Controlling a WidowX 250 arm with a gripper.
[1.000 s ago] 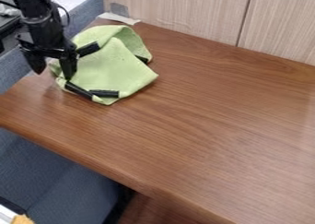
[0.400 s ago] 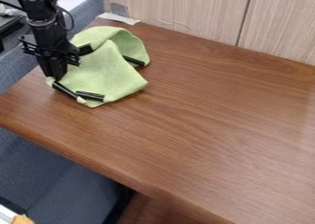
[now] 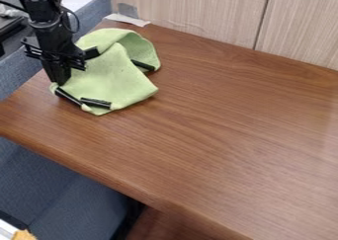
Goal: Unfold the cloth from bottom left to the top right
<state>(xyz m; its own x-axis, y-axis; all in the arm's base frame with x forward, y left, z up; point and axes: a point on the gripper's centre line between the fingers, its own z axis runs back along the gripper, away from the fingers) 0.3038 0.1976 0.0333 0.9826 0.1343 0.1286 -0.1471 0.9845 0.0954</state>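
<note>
From here I see matt, slightly fuzzy green cloth, a smooth wood tabletop with a soft gloss, and matt, wood-grained wall panels.

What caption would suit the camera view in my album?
A black robot gripper at the left corner of a rumpled green cloth on a wooden table.

A black arm comes in from the top edge at upper left and hangs steeply, leaning slightly so its lower end sits farther right. A thin cable loops out beside it. The claw points down beneath a wide crosspiece, its two fingers drawn close together.
</note>
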